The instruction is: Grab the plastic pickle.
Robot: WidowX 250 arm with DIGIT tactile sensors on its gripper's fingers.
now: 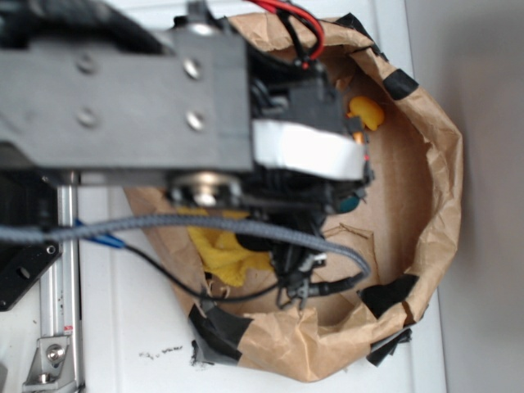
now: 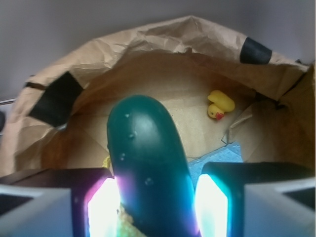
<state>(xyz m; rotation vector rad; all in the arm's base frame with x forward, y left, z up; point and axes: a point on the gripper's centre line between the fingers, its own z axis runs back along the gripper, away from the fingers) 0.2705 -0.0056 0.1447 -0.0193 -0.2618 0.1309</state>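
The plastic pickle (image 2: 148, 163), dark green and glossy, fills the middle of the wrist view and points away from the camera. My gripper (image 2: 155, 200) is shut on it, with a glowing pad pressed against each side of its near half. Its far rounded end stands free above the brown paper floor. In the exterior view the arm covers nearly all of the gripper, and only a small teal-green bit of the pickle (image 1: 354, 201) shows under the wrist.
A rolled brown paper bag wall (image 2: 163, 34) with black tape patches rings the workspace. A small yellow rubber duck (image 2: 220, 103) sits at the far right, a light blue sponge (image 2: 222, 155) lies beside the right finger, and a yellow cloth (image 1: 221, 250) lies under the arm.
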